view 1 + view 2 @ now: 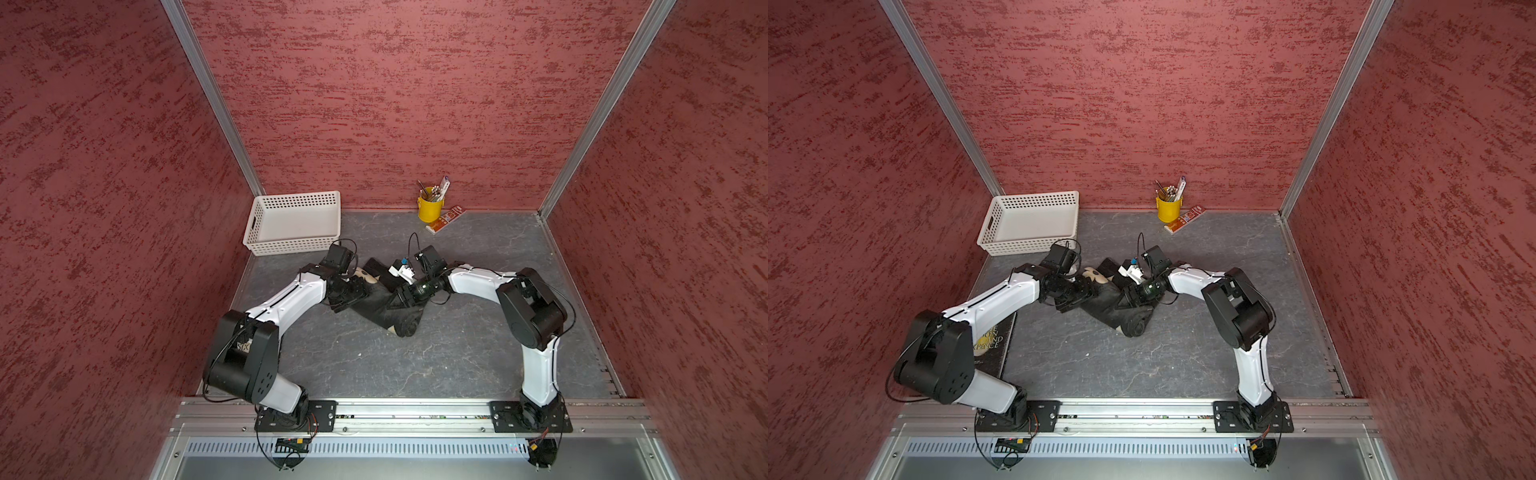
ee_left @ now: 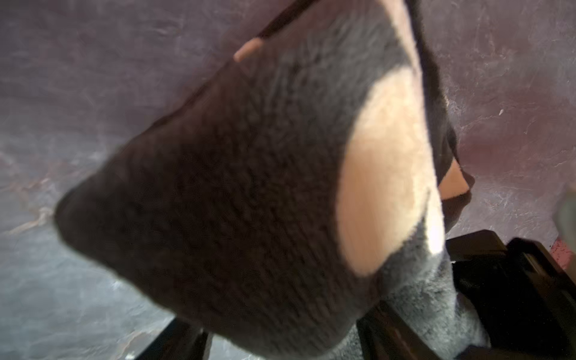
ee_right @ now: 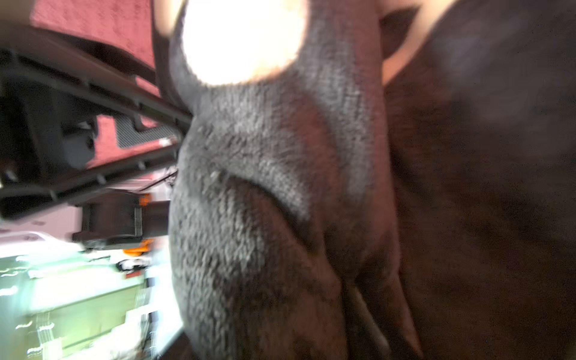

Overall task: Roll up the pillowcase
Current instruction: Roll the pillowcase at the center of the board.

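Black plush pillowcase [image 1: 380, 311] lies bunched, seemingly pinched in the left claw [image 1: 358, 291].

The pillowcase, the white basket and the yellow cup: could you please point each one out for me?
pillowcase [image 1: 382, 311], in a top view, on the black bunched middle.
white basket [image 1: 286, 246], in a top view, on its near perforated wall.
yellow cup [image 1: 430, 211], in a top view, on its side wall.

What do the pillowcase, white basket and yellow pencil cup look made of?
Pillowcase: plush, fleece-like fabric, black with cream patches; a fuzzy nap shows in the left wrist view.
White basket: probably moulded plastic, matte; its walls are pierced with even rows of holes.
Yellow cup: smooth, slightly glossy; painted metal or plastic, cannot tell.
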Tool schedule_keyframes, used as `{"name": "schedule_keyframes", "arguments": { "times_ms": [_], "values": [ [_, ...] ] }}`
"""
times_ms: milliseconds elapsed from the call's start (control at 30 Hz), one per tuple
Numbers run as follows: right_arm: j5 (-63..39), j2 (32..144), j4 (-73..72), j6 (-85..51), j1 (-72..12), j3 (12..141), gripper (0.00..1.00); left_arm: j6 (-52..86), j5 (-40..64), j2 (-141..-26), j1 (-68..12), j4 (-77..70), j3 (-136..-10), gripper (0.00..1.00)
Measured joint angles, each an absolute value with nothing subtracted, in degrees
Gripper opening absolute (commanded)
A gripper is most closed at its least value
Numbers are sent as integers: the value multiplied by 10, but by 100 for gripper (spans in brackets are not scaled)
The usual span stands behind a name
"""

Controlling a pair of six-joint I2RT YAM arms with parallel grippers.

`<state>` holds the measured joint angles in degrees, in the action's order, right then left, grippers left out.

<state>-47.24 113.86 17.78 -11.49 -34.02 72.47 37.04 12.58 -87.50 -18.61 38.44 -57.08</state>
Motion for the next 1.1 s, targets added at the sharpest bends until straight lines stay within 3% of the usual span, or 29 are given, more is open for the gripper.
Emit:
{"name": "schedule_keyframes", "arguments": {
  "times_ms": [100, 133, 167, 433, 600, 800, 833, 900, 933, 967, 1000, 1033, 1100],
  "values": [
    [-396, 1088, 187, -104, -349, 704, 82, 374, 129, -889, -187, 379, -580, 72],
    [-364, 1068, 193, -95, -354, 700, 94, 375, 130, -890, -187, 376, -580, 72],
    [-324, 1045, 199, -85, -361, 699, 99, 377, 130, -890, -187, 376, -580, 72],
    [-20, 923, 181, 58, -505, 664, 99, 377, 132, -890, -187, 376, -580, 72],
    [117, 969, 163, 164, -596, 657, 99, 377, 135, -890, -184, 376, -580, 72],
    [205, 1045, 138, 240, -623, 657, 97, 377, 137, -890, -183, 375, -580, 72],
    [216, 1054, 133, 248, -624, 658, 92, 377, 137, -890, -183, 374, -580, 72],
    [238, 1073, 130, 256, -625, 664, 71, 377, 138, -890, -182, 373, -580, 72],
    [246, 1083, 129, 260, -625, 668, 56, 377, 140, -890, -180, 374, -580, 72],
    [250, 1090, 128, 260, -625, 672, 26, 377, 140, -890, -179, 375, -580, 72],
    [251, 1094, 129, 259, -626, 675, 6, 377, 142, -889, -177, 376, -580, 72],
    [248, 1095, 132, 254, -626, 678, 0, 377, 143, -888, -174, 379, -580, 73],
    [239, 1094, 140, 239, -625, 684, 5, 376, 146, -881, -166, 390, -583, 76]
  ]
}}
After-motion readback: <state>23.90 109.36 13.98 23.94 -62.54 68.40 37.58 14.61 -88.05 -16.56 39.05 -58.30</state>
